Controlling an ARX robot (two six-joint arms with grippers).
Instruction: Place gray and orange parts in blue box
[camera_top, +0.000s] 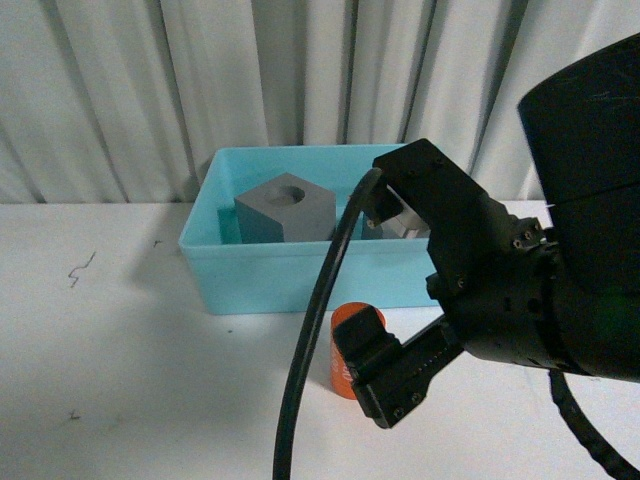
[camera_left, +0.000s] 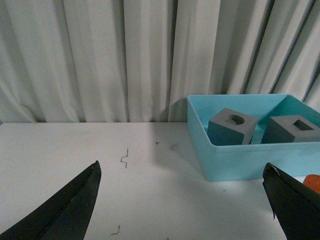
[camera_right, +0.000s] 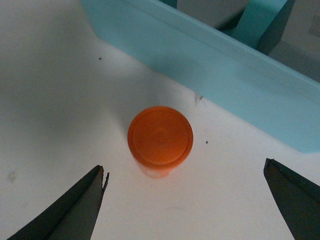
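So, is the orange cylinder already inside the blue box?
No, the orange cylinder stands upright on the white table, outside the wall of the blue box and apart from it.

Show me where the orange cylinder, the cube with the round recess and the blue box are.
Orange cylinder (camera_right: 160, 136): right wrist view, its round top face.
Round-recess cube (camera_left: 229, 133): left wrist view, side face below the recess.
Blue box (camera_top: 260, 275): front view, near outer wall.
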